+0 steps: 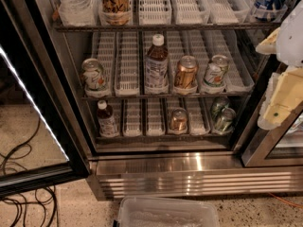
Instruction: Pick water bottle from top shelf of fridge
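the fridge [189, 174] stands open across the frame, its top shelf [189, 26] along the upper edge. the gripper [284, 82] hangs at the right edge; it is fully open. it should cross to the upper left and approach level. there the water bottle [75, 4] stands, clear and ribbed, its top cropped.

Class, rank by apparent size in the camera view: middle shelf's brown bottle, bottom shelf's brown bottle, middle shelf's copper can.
1. Middle shelf's brown bottle.
2. Bottom shelf's brown bottle and copper can look alike; unranked.
Pincer at right edge.
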Tool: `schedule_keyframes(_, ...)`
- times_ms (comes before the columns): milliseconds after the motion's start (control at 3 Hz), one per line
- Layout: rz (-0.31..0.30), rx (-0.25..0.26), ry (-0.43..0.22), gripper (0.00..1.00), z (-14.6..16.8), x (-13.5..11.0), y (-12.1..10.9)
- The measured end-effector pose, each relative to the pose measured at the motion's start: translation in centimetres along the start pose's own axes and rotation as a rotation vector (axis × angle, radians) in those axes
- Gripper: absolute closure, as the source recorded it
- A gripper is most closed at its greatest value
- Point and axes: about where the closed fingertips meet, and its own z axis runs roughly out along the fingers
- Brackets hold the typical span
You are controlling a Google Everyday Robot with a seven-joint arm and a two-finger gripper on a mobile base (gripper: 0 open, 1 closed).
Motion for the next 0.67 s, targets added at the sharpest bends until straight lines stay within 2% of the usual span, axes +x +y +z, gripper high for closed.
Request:
schedule_keyframes(333,0.000,0.000,0.000,0.00,0.0,0.0,0.0)
schedule_keyframes(667,-0.002,-0.005,-0.048,0.00,0.8,-1.2,-0.3)
